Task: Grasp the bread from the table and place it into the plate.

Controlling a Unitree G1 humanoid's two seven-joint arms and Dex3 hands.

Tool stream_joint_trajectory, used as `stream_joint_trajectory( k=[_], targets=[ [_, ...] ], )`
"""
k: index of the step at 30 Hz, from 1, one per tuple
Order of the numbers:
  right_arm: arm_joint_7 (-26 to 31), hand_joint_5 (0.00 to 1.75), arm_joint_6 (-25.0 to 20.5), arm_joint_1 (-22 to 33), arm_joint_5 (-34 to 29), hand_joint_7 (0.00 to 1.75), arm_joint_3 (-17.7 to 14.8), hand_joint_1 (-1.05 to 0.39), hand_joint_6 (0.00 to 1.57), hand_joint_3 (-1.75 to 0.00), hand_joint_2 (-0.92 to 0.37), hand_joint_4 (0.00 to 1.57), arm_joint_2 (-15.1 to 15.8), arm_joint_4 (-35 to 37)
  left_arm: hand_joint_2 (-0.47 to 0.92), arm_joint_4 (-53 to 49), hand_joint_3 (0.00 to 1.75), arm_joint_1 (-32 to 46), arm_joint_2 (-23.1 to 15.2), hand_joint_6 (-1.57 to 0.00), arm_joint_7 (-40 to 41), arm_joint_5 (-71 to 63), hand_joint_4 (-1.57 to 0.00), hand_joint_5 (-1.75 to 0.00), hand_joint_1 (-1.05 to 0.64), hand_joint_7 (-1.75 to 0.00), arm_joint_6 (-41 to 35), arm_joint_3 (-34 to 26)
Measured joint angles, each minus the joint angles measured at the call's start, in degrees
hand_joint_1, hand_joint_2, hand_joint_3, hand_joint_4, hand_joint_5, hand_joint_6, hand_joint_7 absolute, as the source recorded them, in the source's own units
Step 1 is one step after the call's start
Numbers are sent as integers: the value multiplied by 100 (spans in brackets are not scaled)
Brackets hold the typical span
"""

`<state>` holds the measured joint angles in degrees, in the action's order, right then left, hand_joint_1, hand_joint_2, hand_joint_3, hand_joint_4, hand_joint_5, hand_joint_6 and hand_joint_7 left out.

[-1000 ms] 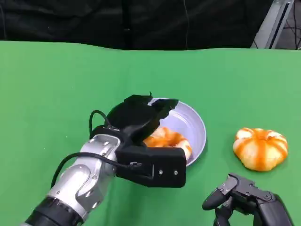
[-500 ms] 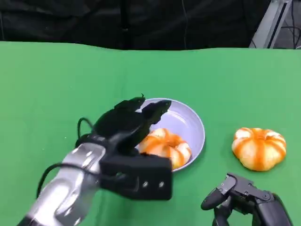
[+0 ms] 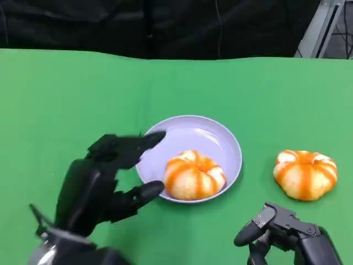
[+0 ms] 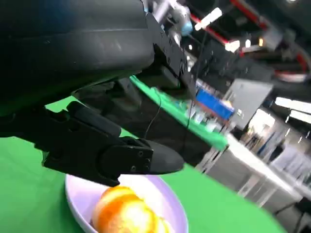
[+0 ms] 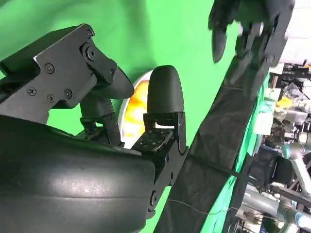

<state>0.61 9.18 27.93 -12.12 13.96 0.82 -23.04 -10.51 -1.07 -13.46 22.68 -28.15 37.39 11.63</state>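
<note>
Bread (image 3: 194, 175) sits in plate (image 3: 220, 138) — left robot hand (image 3: 102, 179) empty.

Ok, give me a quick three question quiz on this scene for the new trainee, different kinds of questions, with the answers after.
1. True or false: the plate holds one bread.
2. Where is the second bread?
A. stacked in the plate
B. on the green table, on the right robot hand's side of the plate
C. in the left robot hand
3. Fill in: the left robot hand holds ____, its fingers spread beside the plate.

Key:
1. True.
2. B. It lies apart from the plate, beyond the right robot hand.
3. Nothing.
</note>
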Motion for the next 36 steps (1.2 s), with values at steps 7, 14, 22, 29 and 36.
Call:
stream_joint_trajectory(
  k=[7,14,22,29,36],
  targets=[
    [-15,163,-1,0,31,134,-31,4,71,-122,-49,66,7,0,33,-292,146,593,30,-87,-183,681,-85,-169,-4,-134,896,-257],
    [-61,164,-1,16,175,135,-155,3,70,-124,-49,65,36,0,33,-71,150,1138,350,-83,-711,1394,-86,-173,-6,-152,837,-300],
    [-66,162,16,8,177,136,-169,2,70,-123,-48,65,47,28,30,-371,153,971,620,-83,-790,1539,-88,-175,-9,-155,936,-642],
    [-66,162,19,9,171,135,-185,3,70,-123,-47,64,52,40,31,-550,148,914,725,-84,-967,1525,-89,-174,-13,-153,1060,-701],
    [-66,165,33,17,175,135,-186,1,70,-125,-46,64,56,98,33,-648,145,903,754,-87,-1212,1577,-91,-169,-12,-148,1169,-701]
  ],
)
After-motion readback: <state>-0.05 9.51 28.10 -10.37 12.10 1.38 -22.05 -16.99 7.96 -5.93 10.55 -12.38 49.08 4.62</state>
